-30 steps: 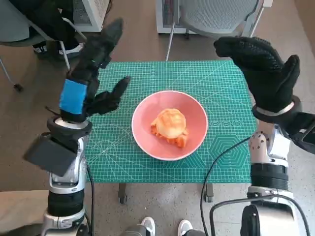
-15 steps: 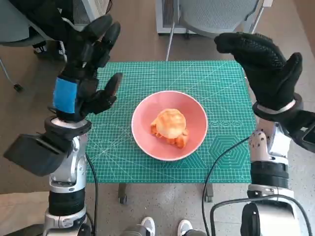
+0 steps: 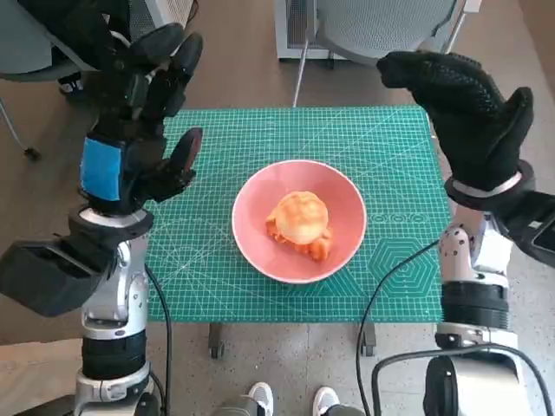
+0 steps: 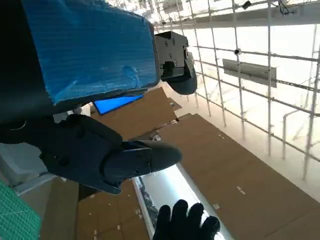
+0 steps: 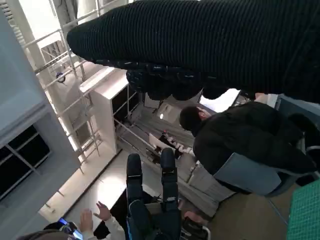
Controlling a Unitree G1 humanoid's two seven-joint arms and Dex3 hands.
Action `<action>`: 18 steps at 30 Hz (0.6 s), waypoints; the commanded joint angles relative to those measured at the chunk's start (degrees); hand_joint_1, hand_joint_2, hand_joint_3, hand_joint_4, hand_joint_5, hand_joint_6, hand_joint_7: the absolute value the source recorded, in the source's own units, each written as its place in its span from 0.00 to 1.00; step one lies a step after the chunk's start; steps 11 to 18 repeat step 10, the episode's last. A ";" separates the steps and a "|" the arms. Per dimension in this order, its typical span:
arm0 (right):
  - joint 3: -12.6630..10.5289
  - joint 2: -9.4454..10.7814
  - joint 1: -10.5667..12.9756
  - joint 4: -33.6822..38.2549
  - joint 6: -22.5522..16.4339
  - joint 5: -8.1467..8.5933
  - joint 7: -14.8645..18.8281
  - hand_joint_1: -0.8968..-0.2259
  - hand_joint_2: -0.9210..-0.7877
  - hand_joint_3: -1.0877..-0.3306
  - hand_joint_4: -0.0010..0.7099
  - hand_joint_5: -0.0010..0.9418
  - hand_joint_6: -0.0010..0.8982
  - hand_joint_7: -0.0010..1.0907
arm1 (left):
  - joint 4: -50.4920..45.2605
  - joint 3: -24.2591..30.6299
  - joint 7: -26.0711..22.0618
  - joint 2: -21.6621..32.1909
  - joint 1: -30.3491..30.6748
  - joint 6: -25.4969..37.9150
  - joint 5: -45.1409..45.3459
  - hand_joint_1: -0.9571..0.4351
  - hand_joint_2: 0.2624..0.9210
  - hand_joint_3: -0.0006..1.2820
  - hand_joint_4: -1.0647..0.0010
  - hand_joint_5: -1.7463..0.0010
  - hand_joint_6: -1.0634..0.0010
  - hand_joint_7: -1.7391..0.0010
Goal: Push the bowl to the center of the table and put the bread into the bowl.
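- Head view: the pink bowl (image 3: 299, 221) sits in the middle of the green bench (image 3: 381, 156), and the bread (image 3: 299, 218) lies inside it. The left robot hand (image 3: 139, 130) is up in the air over the bench's left edge, well apart from the bowl, fingers spread, holding nothing. The right robot hand (image 3: 468, 108) is up over the right edge, also apart from the bowl, fingers loose, holding nothing. Since a second ago the left robot hand has turned and slid a bit away from the bowl; the right one moved very little. Bowl and bread stayed put.
- Left wrist view: the left robot hand's blue tape (image 4: 90, 45) and black fingers (image 4: 135, 160) point up at a ceiling. No bowl shows.
- Right wrist view: the glove (image 5: 200, 45) fills the top, with a person (image 5: 240, 145) seated beyond.
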 commanded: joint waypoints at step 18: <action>0.57 1.17 0.79 -0.68 0.58 -1.32 -1.83 0.26 0.00 0.44 0.42 0.00 0.41 0.00 | 1.58 1.29 -2.04 -0.51 -0.52 -2.89 -3.83 0.21 1.00 0.41 0.79 1.00 1.00 0.65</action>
